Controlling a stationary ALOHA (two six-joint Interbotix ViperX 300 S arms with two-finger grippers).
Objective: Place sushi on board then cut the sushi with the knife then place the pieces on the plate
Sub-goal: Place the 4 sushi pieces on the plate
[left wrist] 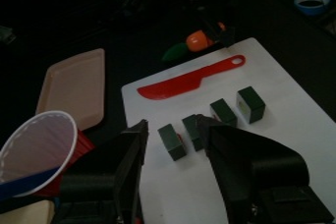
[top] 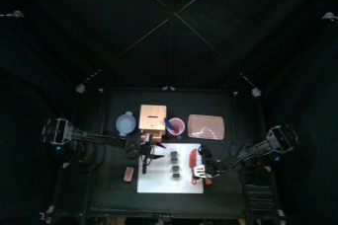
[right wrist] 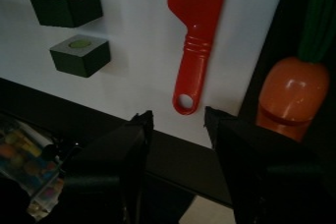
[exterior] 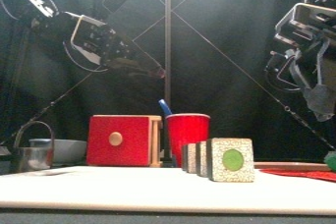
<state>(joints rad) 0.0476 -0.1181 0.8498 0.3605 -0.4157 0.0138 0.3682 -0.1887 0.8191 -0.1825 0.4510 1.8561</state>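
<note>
Black curtains close the booth on three sides: the back curtain (top: 169,22) hangs wide and dull, with only faint creases catching any light, while the left curtain (top: 30,81) and the right curtain (top: 310,81) sink almost into full dark. A small black table (top: 109,197) stands in the middle, the best-lit spot in here. Seen from table height, the back curtain falls in soft upright folds.

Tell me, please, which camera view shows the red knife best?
The left wrist view: the whole red knife lies flat on the white board. The right wrist view crops its blade; the top view shows a small red sliver; the front view does not clearly show it.
</note>
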